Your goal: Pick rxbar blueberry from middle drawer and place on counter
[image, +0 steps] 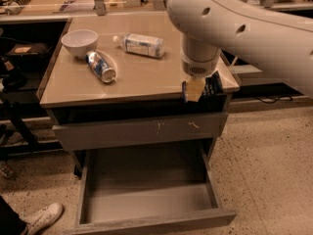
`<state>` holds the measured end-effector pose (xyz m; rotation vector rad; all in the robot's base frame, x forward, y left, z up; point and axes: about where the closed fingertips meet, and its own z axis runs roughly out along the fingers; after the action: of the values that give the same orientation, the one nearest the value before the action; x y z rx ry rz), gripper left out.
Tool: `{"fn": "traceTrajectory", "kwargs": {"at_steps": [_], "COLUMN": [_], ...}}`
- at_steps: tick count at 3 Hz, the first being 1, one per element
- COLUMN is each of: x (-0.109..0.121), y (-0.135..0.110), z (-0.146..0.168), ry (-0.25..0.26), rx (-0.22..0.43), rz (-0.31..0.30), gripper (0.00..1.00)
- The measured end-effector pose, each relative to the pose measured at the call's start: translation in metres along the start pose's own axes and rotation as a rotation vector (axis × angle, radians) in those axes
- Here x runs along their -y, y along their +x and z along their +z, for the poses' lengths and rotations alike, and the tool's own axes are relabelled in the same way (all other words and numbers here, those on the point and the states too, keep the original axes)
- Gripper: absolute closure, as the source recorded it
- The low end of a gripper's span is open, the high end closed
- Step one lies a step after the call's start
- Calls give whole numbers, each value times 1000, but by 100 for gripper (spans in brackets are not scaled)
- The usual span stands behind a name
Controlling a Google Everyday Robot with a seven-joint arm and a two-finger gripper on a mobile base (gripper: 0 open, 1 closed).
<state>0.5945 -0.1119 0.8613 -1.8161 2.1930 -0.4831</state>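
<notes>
My hand [193, 89], pale matt plastic, hangs at the near right edge of the smooth, faintly glossy tan worktop [142, 77]. The can [100, 66] looks shiny metal, the bowl [79, 42] glossy, the middle drawer [146, 204] matt grey.

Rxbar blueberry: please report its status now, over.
Gripper at front-right corner of counter. Rxbar blueberry held shut in it, out of the open middle drawer. Can, bottle, bowl farther left, not in the way.
</notes>
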Motion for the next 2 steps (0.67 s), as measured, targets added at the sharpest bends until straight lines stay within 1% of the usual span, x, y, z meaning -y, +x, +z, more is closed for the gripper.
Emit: {"fn": "traceTrajectory", "kwargs": {"at_steps": [1, 2], "x": [30, 60], "y": [10, 4], "z": [-3, 10], "ry": [29, 42], "rx": [29, 96], "rz": [28, 37], "gripper": [100, 100]}}
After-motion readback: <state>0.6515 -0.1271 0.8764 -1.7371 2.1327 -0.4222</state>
